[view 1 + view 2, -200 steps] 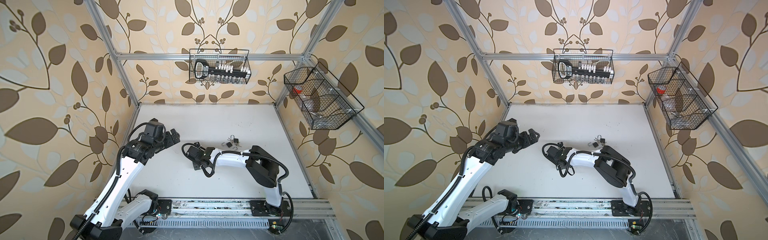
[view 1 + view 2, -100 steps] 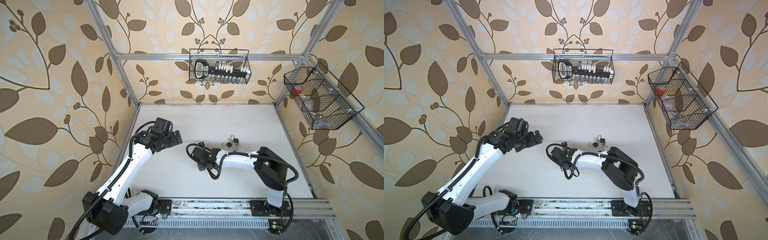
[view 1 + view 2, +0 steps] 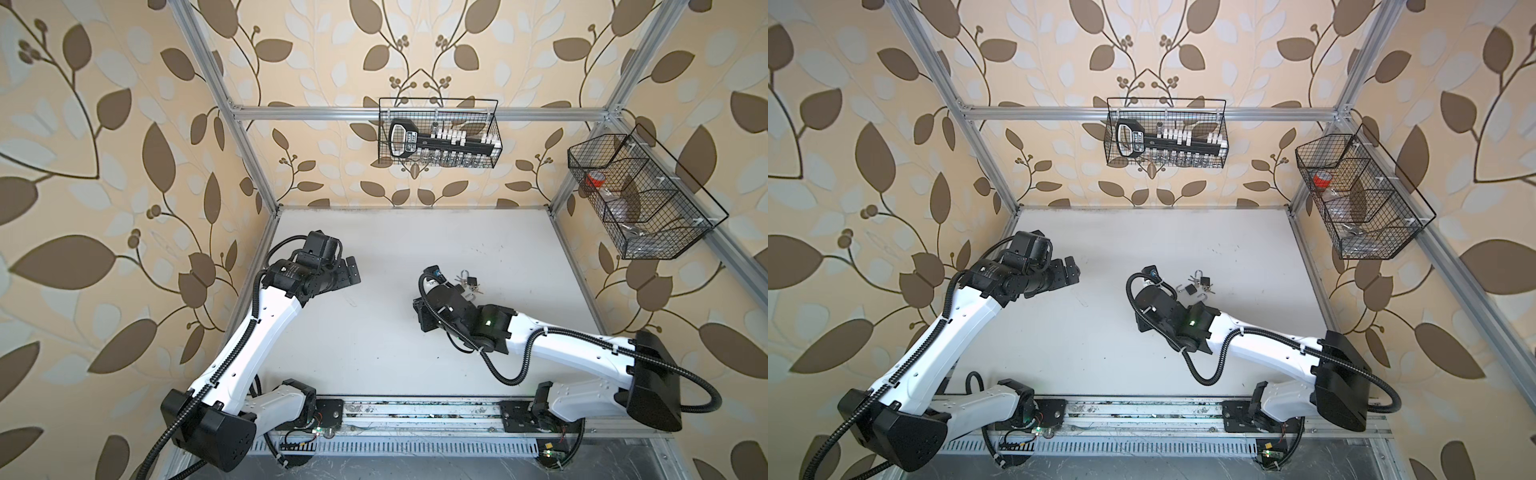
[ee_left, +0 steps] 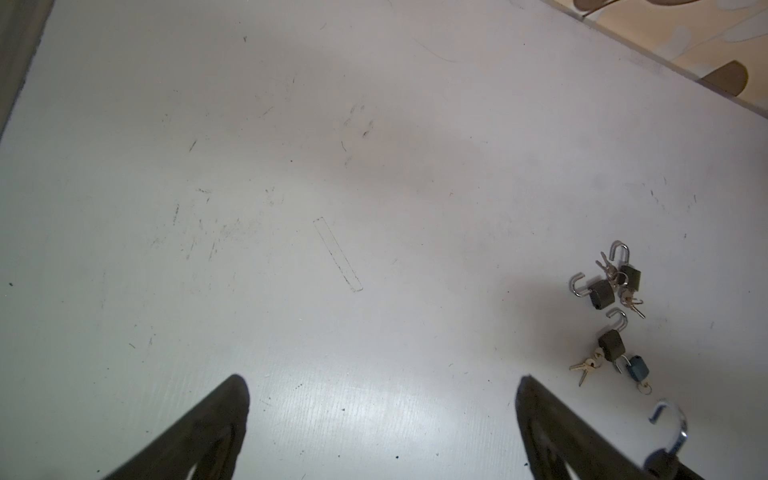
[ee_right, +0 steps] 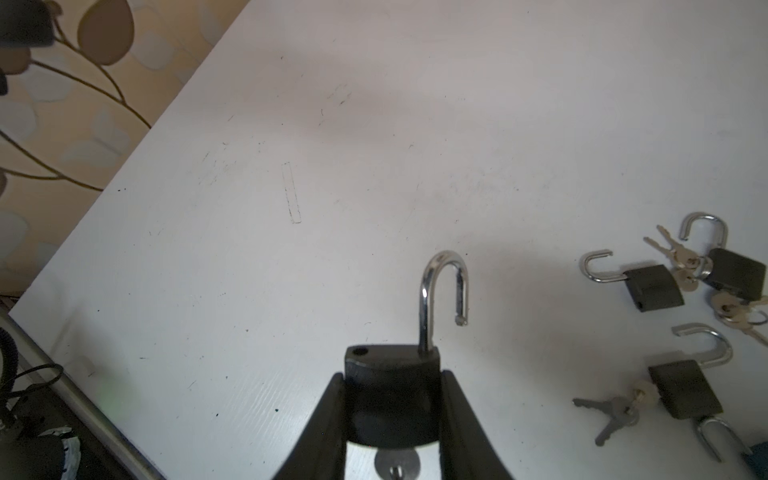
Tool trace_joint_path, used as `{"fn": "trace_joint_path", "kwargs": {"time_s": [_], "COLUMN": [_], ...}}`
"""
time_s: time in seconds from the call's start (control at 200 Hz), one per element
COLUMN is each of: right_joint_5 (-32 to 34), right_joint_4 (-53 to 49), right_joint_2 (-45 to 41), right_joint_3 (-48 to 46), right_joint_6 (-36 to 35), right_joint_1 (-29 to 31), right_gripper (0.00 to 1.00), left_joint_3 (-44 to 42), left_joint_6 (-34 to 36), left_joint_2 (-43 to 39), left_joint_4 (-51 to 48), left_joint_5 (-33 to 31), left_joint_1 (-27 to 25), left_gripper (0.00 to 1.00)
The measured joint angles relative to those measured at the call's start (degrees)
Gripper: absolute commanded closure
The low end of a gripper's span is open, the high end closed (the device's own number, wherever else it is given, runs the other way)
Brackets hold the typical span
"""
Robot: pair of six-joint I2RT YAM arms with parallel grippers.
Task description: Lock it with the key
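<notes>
Now our right hand (image 5: 392, 376) clamps the black padlock (image 5: 390, 403) by its body, open shackle (image 5: 440, 266) pointing away, key (image 5: 397, 463) at its wrist-side base; our left hand (image 4: 382, 384), spread empty, hangs well apart across the bench (image 5: 374, 124).

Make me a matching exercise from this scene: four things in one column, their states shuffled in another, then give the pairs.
1 left gripper
2 right gripper
3 gripped padlock
4 blue padlock

A lying on the table
B shackle swung open, body between the fingers
C open, empty
D shut on a lock body

Pairs: 1-C, 2-D, 3-B, 4-A.
</notes>
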Motion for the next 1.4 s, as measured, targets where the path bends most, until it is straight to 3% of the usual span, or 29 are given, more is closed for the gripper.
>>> {"fn": "trace_joint_path", "kwargs": {"time_s": [0.22, 0.415, 0.595, 0.73, 0.94, 1.17, 1.4], "right_joint_5": [-9.9, -17.6, -31.9, -44.3, -57.6, -64.1, -67.2], "right_joint_4": [0.5, 0.6, -0.5, -0.9, 0.1, 1.0, 1.6], "right_joint_2": [-6.9, -12.5, -12.8, -12.7, -11.2, -9.8, -9.7], "right_joint_3": [-0.5, -0.5, -0.2, 0.9, 4.2, 4.9, 5.3], "right_joint_6": [-10.4, -20.8, -26.7, -28.6, -29.0, -27.5, -25.9], "right_joint_1": [-4.5, -5.6, -14.6, -20.2, -20.7, -20.8, -20.8], "right_gripper": [1.00, 1.00, 1.00, 1.00, 1.00, 1.00, 1.00], "left_joint_3": [-4.6, -9.9, -13.9, -14.9, -15.1, -13.7, -12.9], "left_joint_6": [0.7, 2.1, 3.6, 3.1, 2.4, 6.4, 8.3], "left_joint_2": [-3.8, -7.9, -11.9, -11.6, -8.9, -6.1, -5.9], "left_joint_4": [7.6, 18.6, 31.4, 41.6, 51.4, 49.7, 48.7], "left_joint_5": [3.9, 16.0, 29.8, 40.0, 51.4, 55.8, 58.7], "left_joint_1": [0.0, 0.0, 0.0, 0.0, -3.0, -10.4, -11.1], "left_gripper": [0.01, 0.01, 0.01, 0.01, 0.04, 0.17, 0.35]}}
